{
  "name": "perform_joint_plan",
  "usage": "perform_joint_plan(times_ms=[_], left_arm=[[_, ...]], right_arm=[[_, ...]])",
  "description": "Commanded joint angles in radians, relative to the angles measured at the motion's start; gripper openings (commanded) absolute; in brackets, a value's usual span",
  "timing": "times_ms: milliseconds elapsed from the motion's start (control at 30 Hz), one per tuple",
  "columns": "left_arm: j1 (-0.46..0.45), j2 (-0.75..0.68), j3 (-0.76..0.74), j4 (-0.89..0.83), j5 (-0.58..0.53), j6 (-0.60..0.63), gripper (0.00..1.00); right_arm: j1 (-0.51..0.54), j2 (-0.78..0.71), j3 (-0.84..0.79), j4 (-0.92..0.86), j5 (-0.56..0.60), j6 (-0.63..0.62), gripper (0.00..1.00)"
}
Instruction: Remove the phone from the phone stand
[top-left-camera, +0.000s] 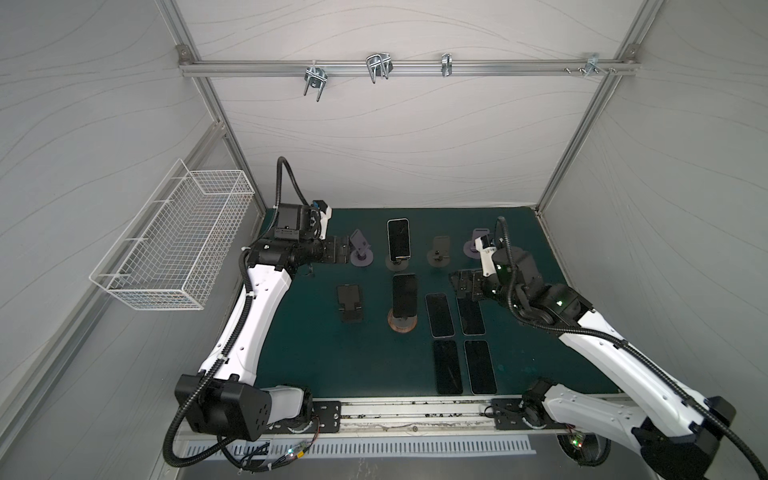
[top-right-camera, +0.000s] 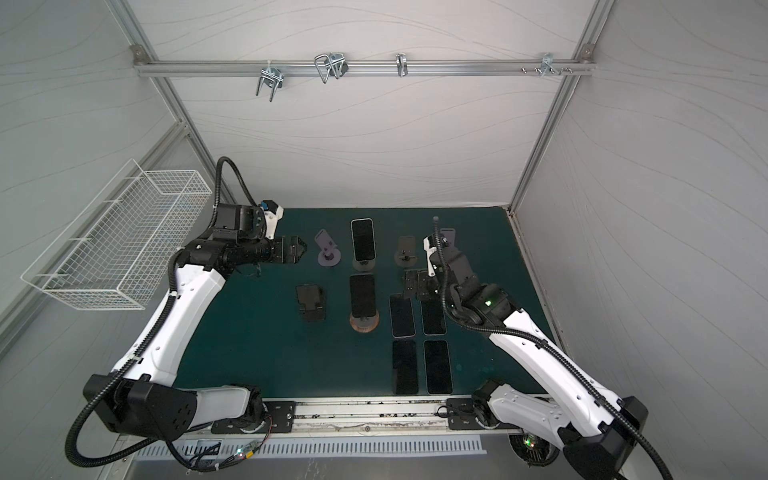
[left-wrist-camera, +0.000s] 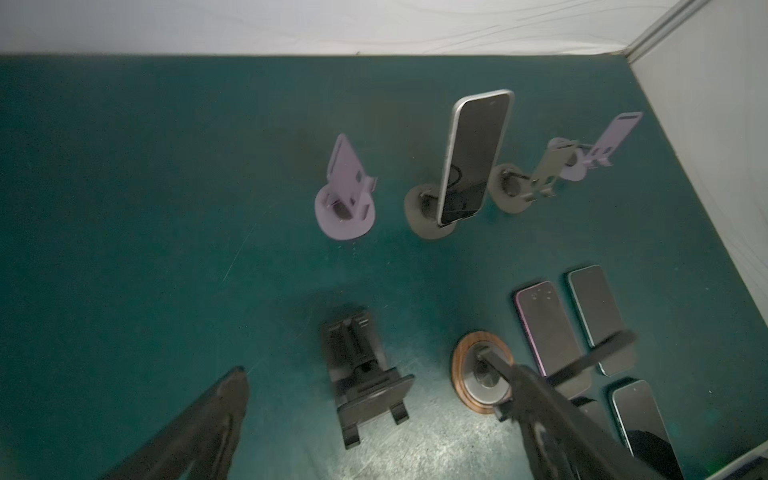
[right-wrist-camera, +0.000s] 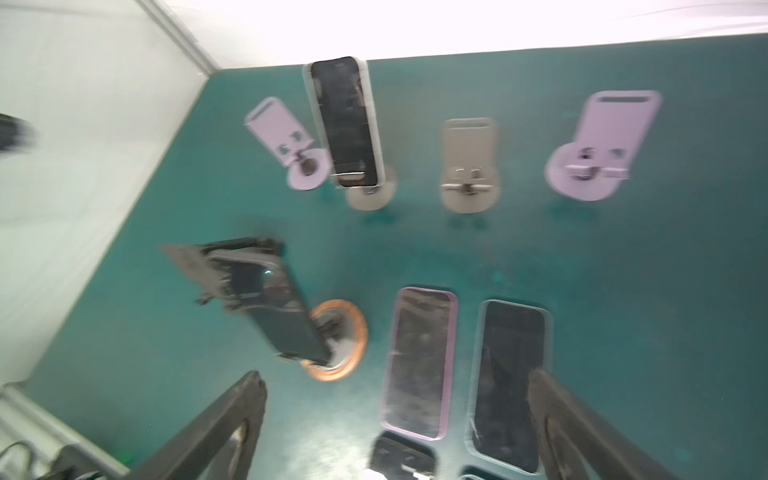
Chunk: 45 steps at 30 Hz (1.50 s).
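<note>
**Inspecting the stands: two phones seated, both grippers empty**

Task items. The rear phone (top-left-camera: 399, 237) stands upright on the grey stand (top-left-camera: 392, 266), in the middle of the back row, in both top views. The front phone (top-left-camera: 404, 295) leans on the wood-ringed stand (top-left-camera: 402, 326), directly in front of the rear one. Neither phone is touched by a gripper.

Left arm. The left gripper (top-left-camera: 341, 249) hovers at the left end of the back row, near the lilac stand (top-left-camera: 360, 251), and a top view shows a gap between them. Its fingers (left-wrist-camera: 224, 411) are spread wide in the left wrist view, with nothing between them.

Right arm. The right gripper (top-left-camera: 465, 286) hangs over the far ends of the flat phones (top-left-camera: 439, 314), to the right of the front phone and apart from it. Its fingers (right-wrist-camera: 232, 419) are also spread wide and grip nothing. The right wrist view is blurred.

Other items. An unloaded grey stand (top-left-camera: 439, 251) sits to the right of the rear phone. A second lilac stand (top-left-camera: 470, 249) beyond it is partly hidden by the right arm. A black folding stand (top-left-camera: 350, 305) sits to the left of the front phone. The four flat phones lie in two pairs on the green mat (top-left-camera: 311, 353), to the right of the wood-ringed stand.
</note>
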<state>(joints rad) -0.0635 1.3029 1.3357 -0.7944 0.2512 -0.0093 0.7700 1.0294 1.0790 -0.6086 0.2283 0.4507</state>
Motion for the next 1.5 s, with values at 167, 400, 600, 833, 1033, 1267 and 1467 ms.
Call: perform_joint_plan(times_ms=[167, 400, 600, 833, 1033, 1267, 1467], left_arm=[[0.137, 0.049, -0.099, 0.114, 0.050, 0.083, 1.00], [0.169, 0.064, -0.224, 0.268, -0.026, 0.092, 1.00], [0.219, 0.091, -0.321, 0.413, -0.078, 0.084, 1.00], [0.247, 0.128, -0.410, 0.573, -0.097, 0.121, 1.00], [0.264, 0.174, -0.445, 0.667, -0.098, 0.132, 1.00], [0.266, 0.181, -0.477, 0.717, -0.107, 0.145, 1.00], [0.272, 0.174, -0.487, 0.743, -0.126, 0.143, 1.00]], right_arm=[[0.230, 0.173, 0.154, -0.066, 0.236, 0.166, 0.99], [0.350, 0.343, 0.272, -0.129, 0.375, 0.246, 0.99], [0.379, 0.481, 0.338, -0.148, 0.387, 0.313, 0.99], [0.379, 0.589, 0.384, -0.128, 0.371, 0.319, 0.99], [0.379, 0.680, 0.458, -0.210, 0.430, 0.372, 0.99], [0.374, 0.788, 0.575, -0.332, 0.476, 0.461, 0.99], [0.358, 0.794, 0.542, -0.292, 0.445, 0.473, 0.99]])
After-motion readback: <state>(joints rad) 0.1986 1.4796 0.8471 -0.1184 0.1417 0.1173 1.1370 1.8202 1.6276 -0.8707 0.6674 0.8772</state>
